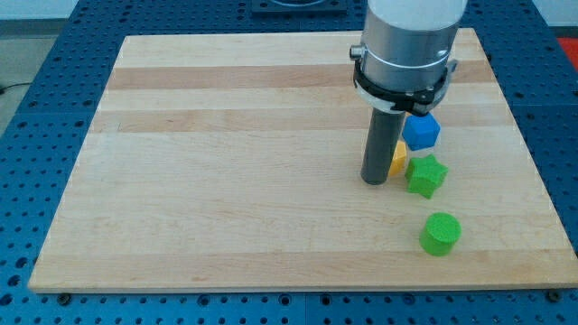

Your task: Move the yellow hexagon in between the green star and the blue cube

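Camera view shows my tip [375,181], which grasps nothing, touching the yellow hexagon [398,159] just left of the blue cube [421,132] and green star [426,175]; pushing crooked could knock them away.

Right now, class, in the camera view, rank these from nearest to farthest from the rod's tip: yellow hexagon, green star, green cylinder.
My tip sits at the view's left of the block cluster.
1. yellow hexagon: right beside the rod, partly hidden behind it.
2. green star: a little further to the view's right.
3. green cylinder: farthest, toward the view's bottom right.
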Tool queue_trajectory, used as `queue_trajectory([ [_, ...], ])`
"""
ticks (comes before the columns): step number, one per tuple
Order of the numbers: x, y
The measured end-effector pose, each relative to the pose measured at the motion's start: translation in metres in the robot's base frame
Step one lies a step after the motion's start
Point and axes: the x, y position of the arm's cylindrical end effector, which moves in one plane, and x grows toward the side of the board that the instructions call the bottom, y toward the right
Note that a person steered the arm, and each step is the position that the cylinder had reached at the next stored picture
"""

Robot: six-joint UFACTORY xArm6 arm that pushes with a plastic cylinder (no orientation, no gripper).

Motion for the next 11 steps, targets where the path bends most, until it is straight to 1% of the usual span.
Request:
queue_trajectory([
  [1, -0.007, -0.038],
  [2, -0.026, -0.023],
  [4, -0.027, 0.026],
  [5, -0.027, 0.030],
  [6, -0.027, 0.015],
  [7, -0.008, -0.004],
  [8, 0.046, -0.007],
  [9, 0.089, -0.037],
  [10, 0.128, -0.045],
  [11, 0.129, -0.045],
])
